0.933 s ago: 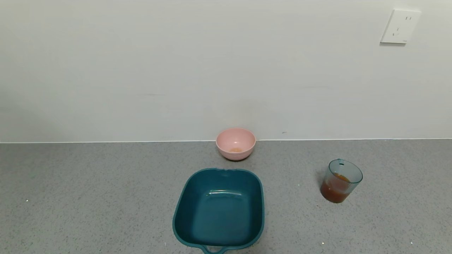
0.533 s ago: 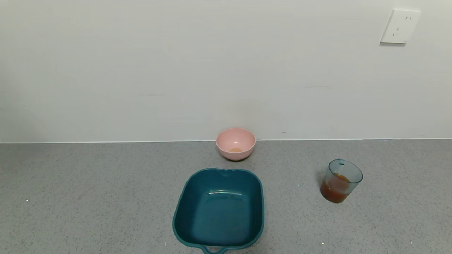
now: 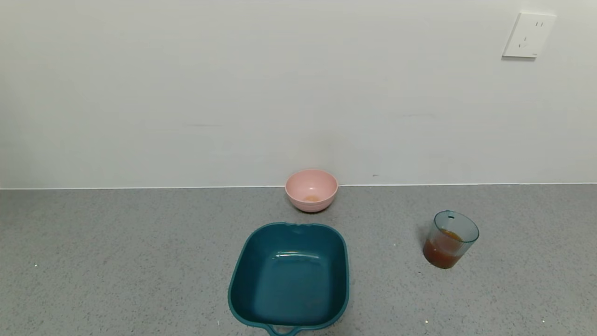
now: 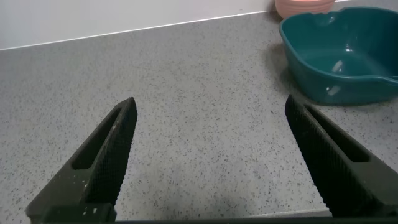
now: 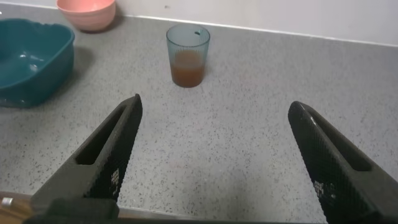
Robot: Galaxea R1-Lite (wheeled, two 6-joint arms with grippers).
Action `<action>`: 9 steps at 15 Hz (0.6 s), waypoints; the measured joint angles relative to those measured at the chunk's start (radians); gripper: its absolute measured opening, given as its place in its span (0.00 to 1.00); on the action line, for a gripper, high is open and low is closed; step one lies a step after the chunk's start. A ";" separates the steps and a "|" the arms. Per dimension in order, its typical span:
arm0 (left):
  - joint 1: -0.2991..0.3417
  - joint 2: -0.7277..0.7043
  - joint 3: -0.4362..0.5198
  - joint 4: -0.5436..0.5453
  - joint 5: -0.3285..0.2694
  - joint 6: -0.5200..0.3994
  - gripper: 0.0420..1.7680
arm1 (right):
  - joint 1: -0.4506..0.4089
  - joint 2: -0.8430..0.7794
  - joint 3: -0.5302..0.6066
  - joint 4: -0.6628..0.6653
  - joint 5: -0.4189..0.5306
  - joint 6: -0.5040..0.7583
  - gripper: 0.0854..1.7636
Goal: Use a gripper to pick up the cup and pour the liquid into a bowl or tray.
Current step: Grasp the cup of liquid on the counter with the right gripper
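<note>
Pale wall w/ a white socket plate (image 3: 528, 35) at upper right backs a grey speckled worktop (image 3: 116, 261). Cup (image 3: 450, 239) stands upright on the worktop, on the robot's right side, well apart from the tray (image 3: 289, 278); approx. the bottom half holds reddish-brown liquid (image 3: 440, 254). The small tab at its rim faces the wall. Tray sits centre-front, loop handle toward the robot, inside looks dry. Pink bowl (image 3: 311, 189) is just behind the tray, near the wall, w/ a faint orange trace at its bottom.

Neither arm shows in the head view. Left end effector (image 4: 214, 155), seen from its own wrist cam, hovers well above bare worktop w/ fingers (image 4: 102, 165) spread wide, nothing between them; tray (image 4: 345, 59) and a sliver of the pink bowl (image 4: 305, 6) lie off to one side ahead of it. Right end effector (image 5: 217, 155) likewise has its fingers (image 5: 106, 158) wide apart and holds nothing; cup (image 5: 188, 55) stands ahead of it, roughly between the finger lines but well apart from the tips. Tray (image 5: 31, 62) and pink bowl (image 5: 87, 12) also show in that wrist view, beyond the cup's side.
</note>
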 joint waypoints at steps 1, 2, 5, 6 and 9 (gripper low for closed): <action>0.000 0.000 0.000 0.000 0.000 0.000 0.97 | -0.001 0.051 -0.023 0.000 -0.001 0.000 0.97; 0.000 0.000 0.000 0.000 0.000 0.000 0.97 | -0.002 0.104 -0.046 0.000 -0.001 0.000 0.97; 0.000 0.000 0.000 0.000 0.000 0.000 0.97 | -0.005 0.271 -0.110 -0.003 0.000 0.000 0.97; 0.000 0.000 0.000 0.000 0.000 0.000 0.97 | -0.005 0.330 -0.126 -0.006 0.001 0.000 0.97; 0.000 0.000 0.000 0.000 0.000 0.000 0.97 | 0.000 0.490 -0.163 -0.010 0.003 -0.001 0.97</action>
